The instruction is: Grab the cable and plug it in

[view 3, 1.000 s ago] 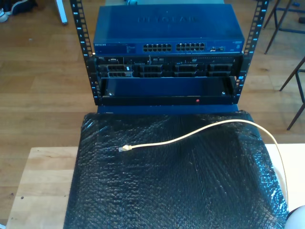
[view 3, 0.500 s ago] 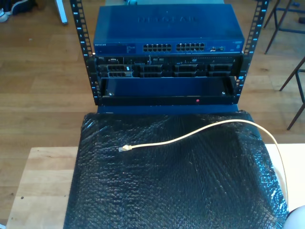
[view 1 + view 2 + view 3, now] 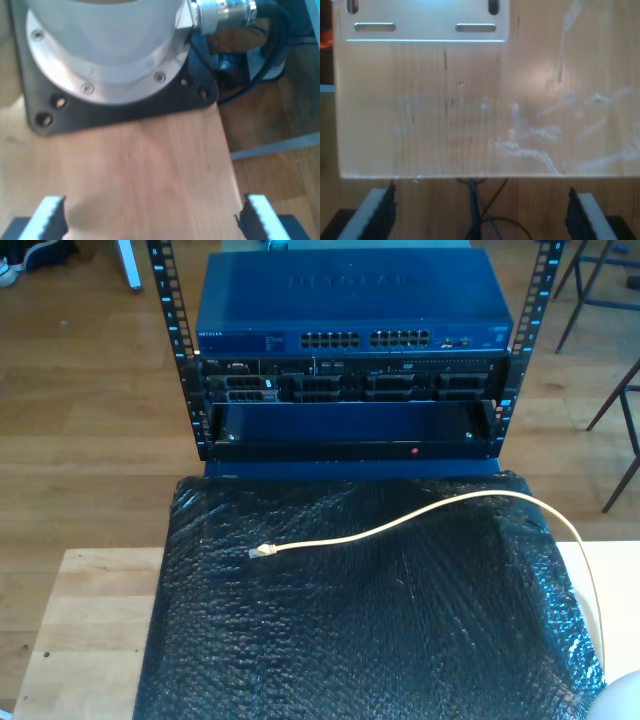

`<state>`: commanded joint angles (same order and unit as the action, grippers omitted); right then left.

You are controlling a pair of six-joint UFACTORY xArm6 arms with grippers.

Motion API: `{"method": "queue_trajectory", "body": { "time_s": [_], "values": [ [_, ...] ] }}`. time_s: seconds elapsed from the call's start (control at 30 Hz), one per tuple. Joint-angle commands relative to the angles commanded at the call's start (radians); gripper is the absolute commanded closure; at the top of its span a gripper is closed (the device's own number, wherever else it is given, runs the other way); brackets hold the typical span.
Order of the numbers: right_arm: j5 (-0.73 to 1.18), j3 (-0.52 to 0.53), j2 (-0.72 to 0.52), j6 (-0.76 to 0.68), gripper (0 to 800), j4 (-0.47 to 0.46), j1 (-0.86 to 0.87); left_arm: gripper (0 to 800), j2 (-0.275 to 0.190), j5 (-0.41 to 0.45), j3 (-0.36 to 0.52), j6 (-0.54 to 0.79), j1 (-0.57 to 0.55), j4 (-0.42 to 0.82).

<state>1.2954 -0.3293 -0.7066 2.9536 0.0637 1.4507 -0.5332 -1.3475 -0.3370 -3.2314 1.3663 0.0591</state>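
The cream cable (image 3: 400, 522) lies on a black bubble-wrap mat (image 3: 350, 640) in the exterior view. Its small clear plug (image 3: 261, 551) points toward that view's left. From the plug the cable arcs to the view's right and runs down off the mat's edge. Beyond the mat stands a blue network switch (image 3: 350, 300) with two rows of ports (image 3: 365, 339). My first gripper (image 3: 155, 222) is open above a wooden tabletop (image 3: 150, 160), nothing between its ridged fingers (image 3: 50, 217). My second gripper (image 3: 480, 215) is also open and holds nothing, over a pale wooden board (image 3: 470, 110).
The switch sits in a black rack (image 3: 350, 390) with server units and an open bay below. A white arm base (image 3: 105, 40) on a black plate is close to my first gripper. A metal bracket (image 3: 425, 25) lies on the board. Chair legs (image 3: 615, 390) stand at the exterior view's right.
A white arm part at the exterior view's lower right corner has shifted slightly. The cable and plug lie where they were.
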Motion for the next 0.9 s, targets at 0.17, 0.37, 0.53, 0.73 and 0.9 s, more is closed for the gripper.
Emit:
{"method": "queue_trajectory", "body": {
  "time_s": [0.17,0.37,0.53,0.73,0.9],
  "values": [
    [0.081,-0.091,0.003,-0.097,3,0.003,-0.043,0,0.000,-0.063,-0.072,-0.002,-0.002,-0.041],
    [0.146,-0.176,0.008,-0.239,3,0.005,-0.152,0,0.000,-0.157,-0.173,-0.035,-0.055,-0.130],
    [0.187,-0.245,0.025,-0.333,4,0.005,-0.203,0,0.008,-0.212,-0.238,-0.147,-0.146,-0.140],
    [0.229,-0.338,0.114,-0.480,3,0.009,-0.313,0,0.008,-0.250,-0.259,-0.269,-0.245,-0.141],
    [0.284,-0.433,0.184,-0.575,3,0.018,-0.382,0,0.009,-0.252,-0.265,-0.345,-0.325,-0.167]
  ]
}}
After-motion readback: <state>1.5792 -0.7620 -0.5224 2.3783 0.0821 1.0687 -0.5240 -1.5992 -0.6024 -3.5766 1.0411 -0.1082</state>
